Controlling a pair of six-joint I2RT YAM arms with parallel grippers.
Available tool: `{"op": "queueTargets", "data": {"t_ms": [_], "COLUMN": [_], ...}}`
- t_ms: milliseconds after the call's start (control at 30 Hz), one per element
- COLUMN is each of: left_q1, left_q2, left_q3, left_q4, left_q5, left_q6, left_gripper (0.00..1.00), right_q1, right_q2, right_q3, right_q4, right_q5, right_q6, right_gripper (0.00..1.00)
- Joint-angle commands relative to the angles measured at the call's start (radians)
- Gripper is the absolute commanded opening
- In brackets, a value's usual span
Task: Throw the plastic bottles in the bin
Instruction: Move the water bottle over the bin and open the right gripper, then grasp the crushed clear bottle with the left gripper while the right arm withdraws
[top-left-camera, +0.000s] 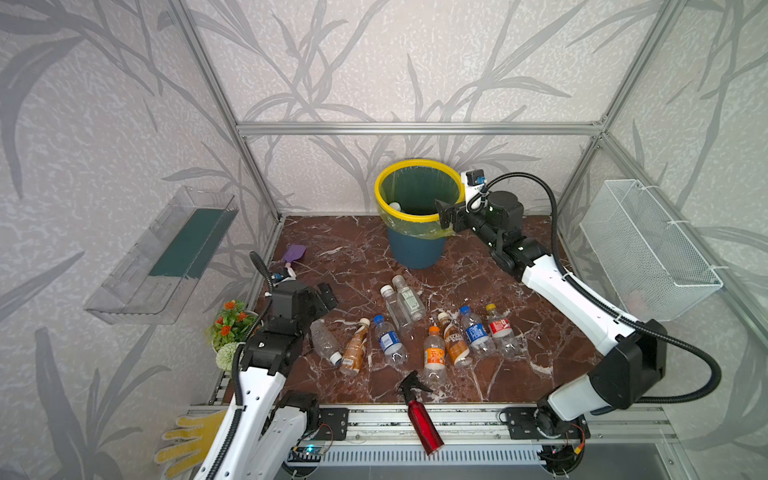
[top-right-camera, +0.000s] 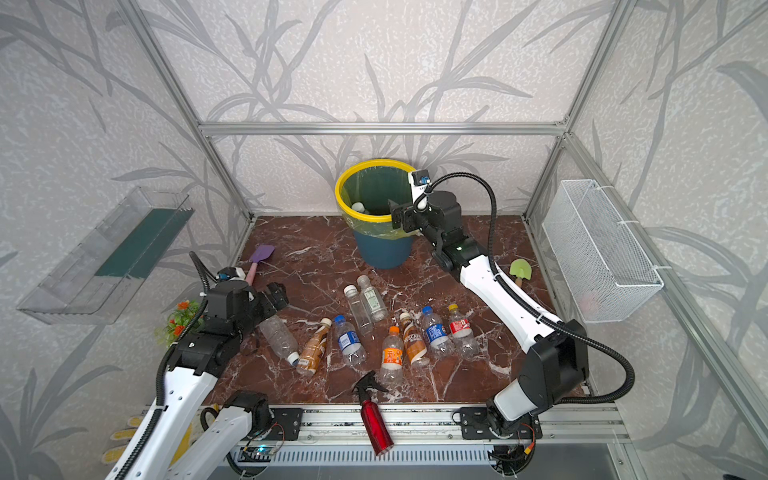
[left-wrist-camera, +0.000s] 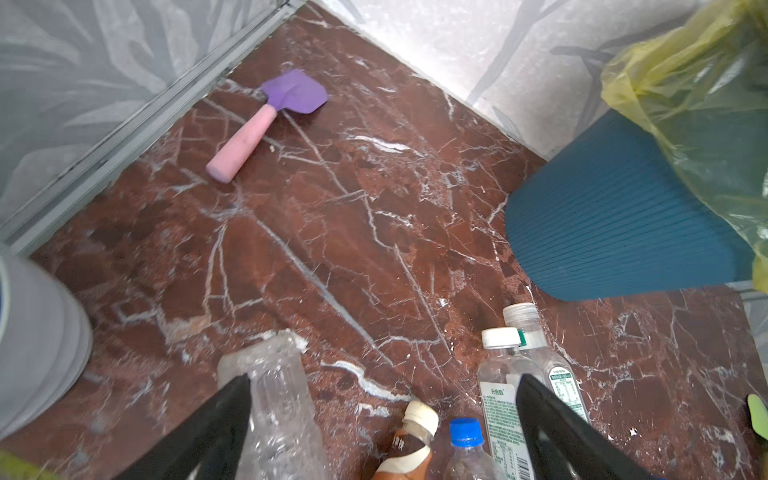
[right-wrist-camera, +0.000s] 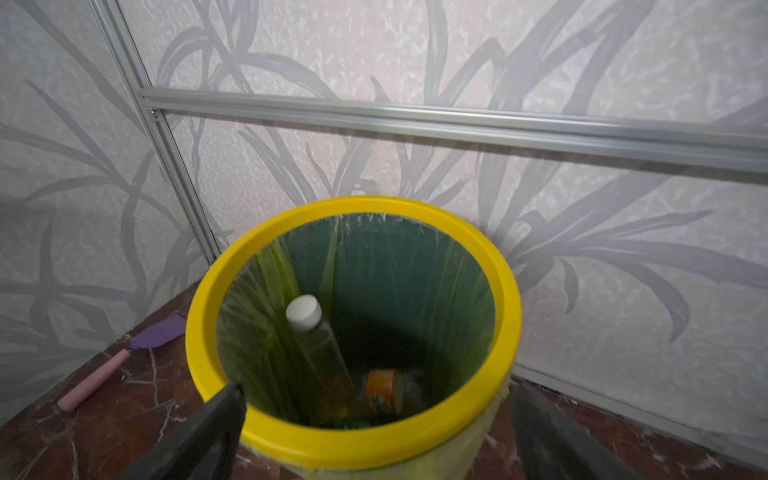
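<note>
- At the bin: the right pincer (top-left-camera: 444, 214) (right-wrist-camera: 378, 388) is released, its fingers spread wide with nothing between them. It hangs at the near-right rim, pointing over the mouth.
- The bin (top-left-camera: 411, 249) (right-wrist-camera: 353, 451) stands upright at the back of the tabletop (top-left-camera: 365, 257), close to the rear wall. Its liner skirt drapes down the outside.
- Inside it, a white-capped clear bottle (right-wrist-camera: 318, 345) leans on the liner and an orange-labelled bottle (right-wrist-camera: 384, 392) lies at the bottom.
- Near the left edge: the left pincer (top-left-camera: 326, 293) (left-wrist-camera: 384, 380) is released, fingers wide, gripping nothing. It hovers over the base end of a crushed clear bottle (top-left-camera: 326, 343). In the wrist view one finger crosses in front of that bottle.
- A loose band of bottles lies across the mid-front. Left to right after the crushed one:
  - brown coffee bottle (top-left-camera: 355, 347)
  - blue-capped bottle (top-left-camera: 388, 340)
  - tall clear bottle (top-left-camera: 395, 313) side by side with a green-labelled clear bottle (top-left-camera: 410, 301)
  - orange-capped bottle (top-left-camera: 434, 357)
  - Nescafé bottle (top-left-camera: 455, 340)
  - blue-labelled bottle (top-left-camera: 476, 332)
  - yellow-capped bottle (top-left-camera: 500, 330)
- Open room: there is bare marble between the bin and the band. The back-left corner holds only a purple shovel (top-left-camera: 293, 255) near the left rail.
- Front edge: a red spray bottle (top-left-camera: 422, 419) lies across it, its base out over the rail.
- Right edge: a green shovel (top-right-camera: 519, 270) lies just beside the right arm.
</note>
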Motion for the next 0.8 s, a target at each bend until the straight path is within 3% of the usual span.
{"op": "queueTargets", "data": {"t_ms": [0, 200, 333, 767], "left_q1": [0.002, 0.002, 0.002, 0.037], "left_q2": [-0.022, -0.052, -0.062, 0.154], "left_q3": [-0.043, -0.164, -0.223, -0.245], "left_q4": [-0.148, -0.132, -0.109, 0.001], "left_q5": [-0.085, -0.038, -0.004, 0.008], "left_q6": [-0.147, -0.297, -0.352, -0.311], "left_gripper": [0.99, 0.99, 0.93, 0.92], "right_q1": [-0.013, -0.075, -0.101, -0.124], "right_q2": [-0.149, -0.266, -0.312, -0.332], "right_q3": [-0.070, -0.294, -0.408, -0.525], "right_q4": [0.004, -0.051, -0.089, -0.071], "right_q5": [0.037, 0.062, 0.060, 0.015], "right_q6": [0.006, 0.065, 0.105, 0.149], "right_gripper": [0.99, 0.99, 0.99, 1.00]}}
